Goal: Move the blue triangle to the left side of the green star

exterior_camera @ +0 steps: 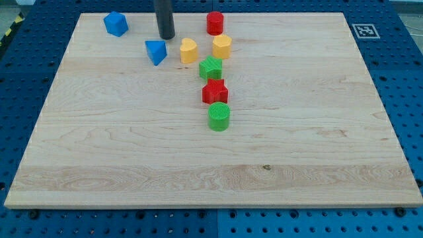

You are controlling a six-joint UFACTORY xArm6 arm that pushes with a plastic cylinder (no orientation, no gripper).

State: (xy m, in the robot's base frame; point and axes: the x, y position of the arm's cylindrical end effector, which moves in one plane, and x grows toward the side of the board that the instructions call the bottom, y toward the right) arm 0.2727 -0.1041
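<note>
The blue triangle (156, 51) lies near the view's top, left of centre. The green star (211, 67) lies to its right and slightly lower, with a yellow heart-shaped block (189, 50) between them, a little above the star. My tip (166, 36) is just above and slightly right of the blue triangle, close to it, with a small gap showing. The rod rises out of the view's top.
A blue cube (115, 24) lies at the top left. A red cylinder (215, 23) and a yellow hexagonal block (222, 47) lie above the star. A red star (215, 92) and a green cylinder (219, 116) lie below it. The wooden board (211, 178) rests on a blue perforated table.
</note>
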